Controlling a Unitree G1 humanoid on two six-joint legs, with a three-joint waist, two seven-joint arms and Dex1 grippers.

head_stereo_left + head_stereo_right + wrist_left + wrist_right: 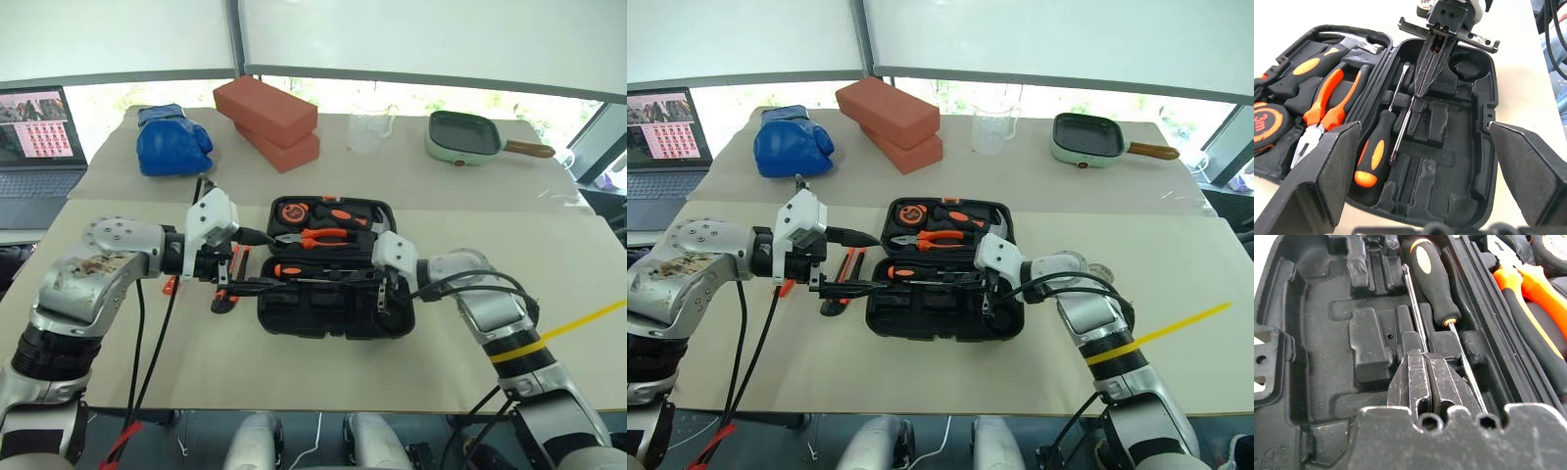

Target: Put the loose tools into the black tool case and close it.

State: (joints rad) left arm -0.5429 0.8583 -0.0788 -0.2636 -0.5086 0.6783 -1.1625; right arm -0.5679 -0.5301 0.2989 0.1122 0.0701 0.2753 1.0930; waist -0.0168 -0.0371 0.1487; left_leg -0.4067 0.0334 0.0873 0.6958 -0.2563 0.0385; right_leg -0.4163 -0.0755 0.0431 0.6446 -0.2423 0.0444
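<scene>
The black tool case (333, 328) lies open on the table. A black-and-orange screwdriver (1374, 154) rests in its near half. My right gripper (382, 289) reaches into that half from the right. It is shut on a slim screwdriver, whose thin shaft (1414, 303) sticks out past the fingertips beside the first one. My left gripper (260, 261) hovers open at the case's left edge with nothing between its fingers. The black-and-orange utility knife (225, 289) lies on the table just below it. Something orange (168, 286) shows behind the left wrist.
Orange pliers (318, 237) and a round tape measure (292, 211) sit in the case's far half. Behind stand red bricks (266, 117), a blue glove (171, 137), a clear jug (367, 127) and a green pan (462, 137). A laptop (37, 137) is far left.
</scene>
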